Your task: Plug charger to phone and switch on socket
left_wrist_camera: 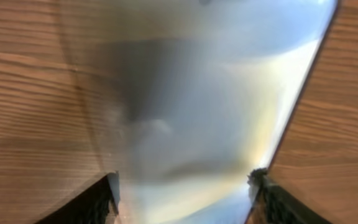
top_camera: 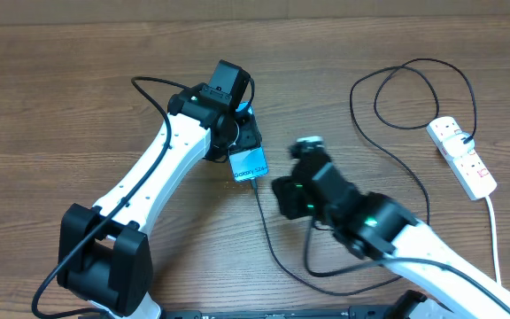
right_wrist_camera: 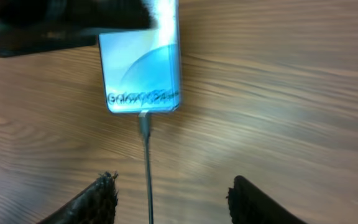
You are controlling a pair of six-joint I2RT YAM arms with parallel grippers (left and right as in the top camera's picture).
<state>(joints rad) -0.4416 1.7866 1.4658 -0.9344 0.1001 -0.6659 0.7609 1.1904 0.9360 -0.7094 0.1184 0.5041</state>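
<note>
The phone (top_camera: 249, 164) is held above the wooden table with its light blue screen up, and the "Galaxy" text shows at its near end in the right wrist view (right_wrist_camera: 142, 68). My left gripper (top_camera: 235, 133) sits over its far end, its fingers against both long edges of the blurred screen (left_wrist_camera: 191, 124). The charger (top_camera: 264, 221) is a thin black cable; its connector tip (right_wrist_camera: 144, 118) sits in the phone's near edge. My right gripper (top_camera: 279, 190) is open, with the cable (right_wrist_camera: 148, 180) running between its fingers (right_wrist_camera: 173, 199) untouched. The socket (top_camera: 463, 156) lies at the far right.
The charger cable loops widely across the back right of the table (top_camera: 410, 89) to the socket. A thick white cord (top_camera: 494, 232) runs from the socket toward the front right. The left arm's black cable (top_camera: 153, 89) arcs behind it.
</note>
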